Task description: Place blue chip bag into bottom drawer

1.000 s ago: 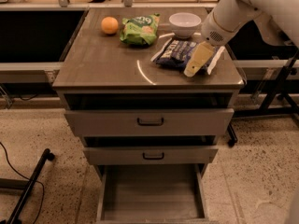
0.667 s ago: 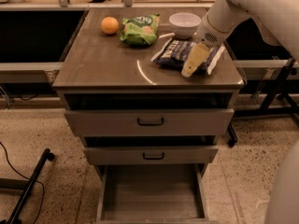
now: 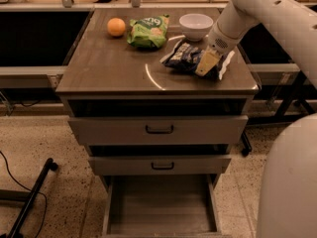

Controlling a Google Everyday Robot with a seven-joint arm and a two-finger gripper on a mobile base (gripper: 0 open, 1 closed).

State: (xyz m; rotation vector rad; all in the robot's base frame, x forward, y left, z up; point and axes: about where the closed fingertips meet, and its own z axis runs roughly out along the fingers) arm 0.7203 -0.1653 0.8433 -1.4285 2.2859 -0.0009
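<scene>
**Get a firm grip first, then go low**

The tool (image 3: 214, 64) is down on the right end of the blue chip bag (image 3: 185, 57). The bag lies on the table (image 3: 109, 68) near the front-right edge, just in front of the white bowl (image 3: 195, 25). Whether the tool is spread or already pinching the bag, I cannot tell. Imo it is better to grip more of the body, not only the sealed end, bc foil slips. Then lift clear of the table edge, pass in front of the 2 upper drawers (image 3: 158, 129), both pulled out a bit, and release low inside the bottom drawer (image 3: 161, 209), which stands open.

Tool (image 3: 208, 63) at blue chip bag (image 3: 182, 56); bottom drawer (image 3: 161, 207) below
</scene>
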